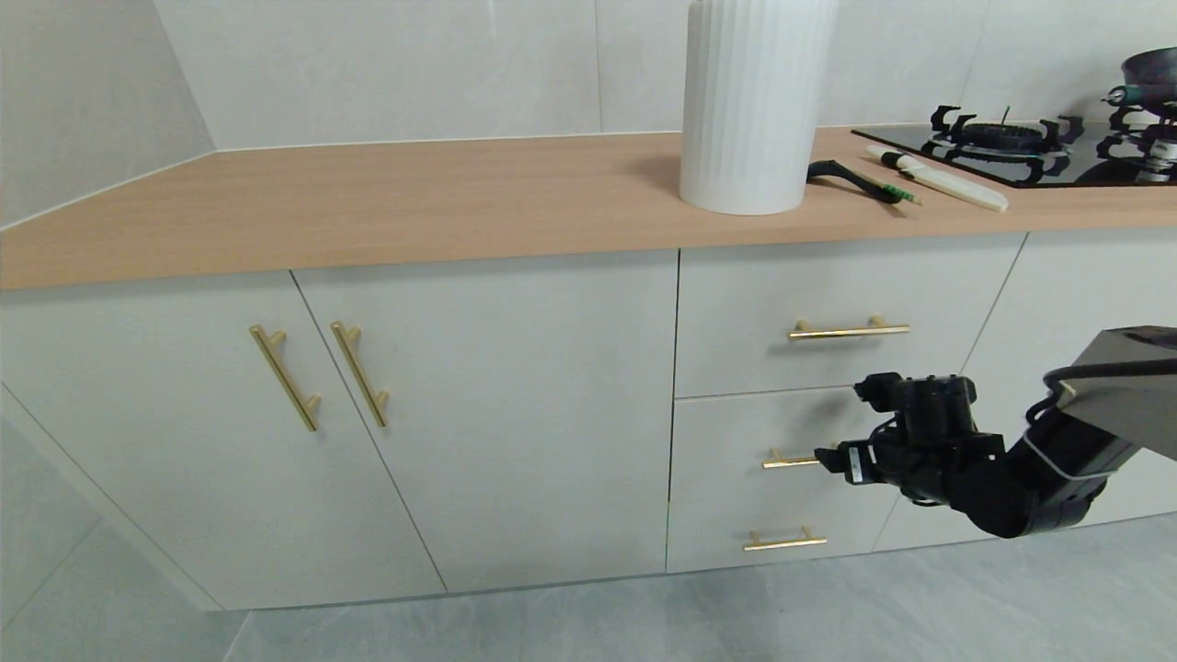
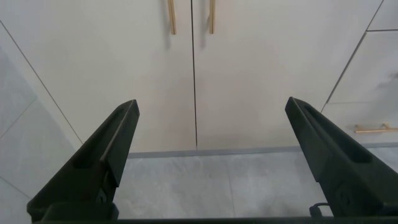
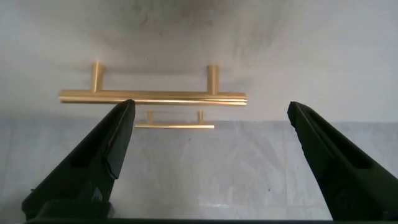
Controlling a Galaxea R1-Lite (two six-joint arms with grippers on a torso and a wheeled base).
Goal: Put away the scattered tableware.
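While its jaws stand wide apart w/ nothing btwn them, the R gripper [image 3: 210, 107] faces the middle drawer handle [image 3: 152, 96]. This brass bar lies crosswise just ahead of the fingertips [image 3: 121, 118]; can't tell if anything touches it. In head view the R gripper [image 1: 828, 457] sits at approx 4 o'clock in the frame, its tip right at the end of the middle drawer handle [image 1: 789, 462]. The bottom drawer handle [image 1: 784, 542] is at 6 o'clock from there and the top drawer handle [image 1: 848, 329] at 12.

L gripper [image 2: 211, 102]: jaws also spread wide, empty. It's low over the grey floor [image 2: 205, 180] and faces the seam btwn two cupboard doors, whose door handles [image 2: 172, 15] hang as a brass pair either side of that seam.

Tableware lies up on the wooden surface [image 1: 368, 198], approx 1 o'clock in head view and well apart from both grippers:
- Black-handled utensil [image 1: 837, 173], just beside the white ribbed vase [image 1: 754, 101] at its 3 o'clock.
- Thin green stick [image 1: 897, 191], next out.
- Cream utensil [image 1: 947, 184], farthest out, along the near edge of the black hob [image 1: 1011, 152].

A dark pan [image 1: 1149, 69] stands on the hob's far burner at 2 o'clock.
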